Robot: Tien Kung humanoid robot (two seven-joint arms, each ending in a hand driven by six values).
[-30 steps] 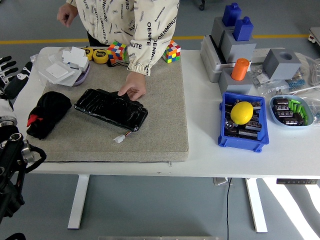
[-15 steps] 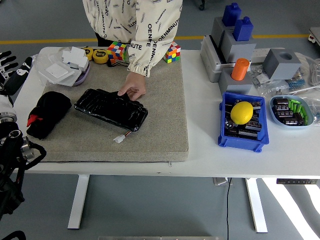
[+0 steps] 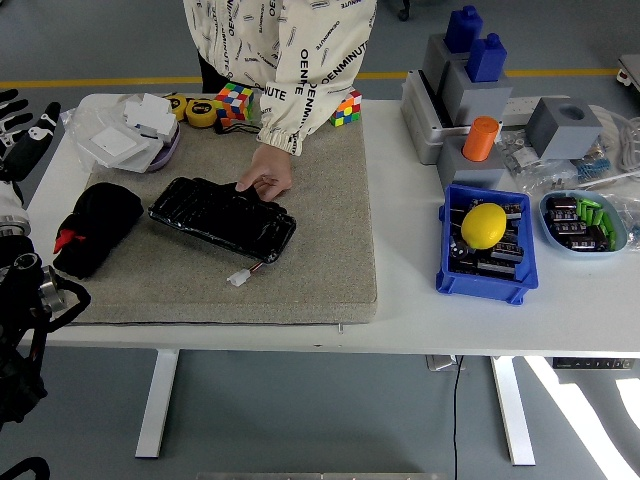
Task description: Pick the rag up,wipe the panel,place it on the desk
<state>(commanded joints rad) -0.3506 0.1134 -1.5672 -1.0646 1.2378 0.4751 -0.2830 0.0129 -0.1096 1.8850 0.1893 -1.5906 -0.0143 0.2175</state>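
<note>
One hand on the panel: a person's hand (image 3: 264, 177) rested its fingertips on the far edge of the panel, the printed sleeve coming down from the far side of the table.
Panel: the glossy black panel (image 3: 222, 217) lay flat and slightly skewed on the grey mat (image 3: 320, 240), a little left of the mat's middle.
Connector: a small white plug (image 3: 238, 279) on a short lead sat just beside the panel's near right corner, on the mat.
Rag: the black rag (image 3: 94, 227), bunched up with a bit of red showing at its near end, lay on the mat's left edge, near the panel's left end but not touching it, with nobody gripping it.
Left hand: the robot's left hand (image 3: 22, 128) hovered off the table's left edge, well left of the panel, fingers spread and holding nothing.
Left arm: black joints of the left arm (image 3: 30, 300) sat low at the left, nearer than the rag.
Right hand: not visible.
Far-left clutter: white boxes (image 3: 130, 135) lay beyond the rag, left of the panel.
Cubes: two colourful puzzle cubes (image 3: 234, 102) stood beyond the panel at the mat's far edge.
Right of the panel: a blue bin (image 3: 488, 275) holding a yellow ball (image 3: 483, 225) stood well right of the panel, off the mat.
</note>
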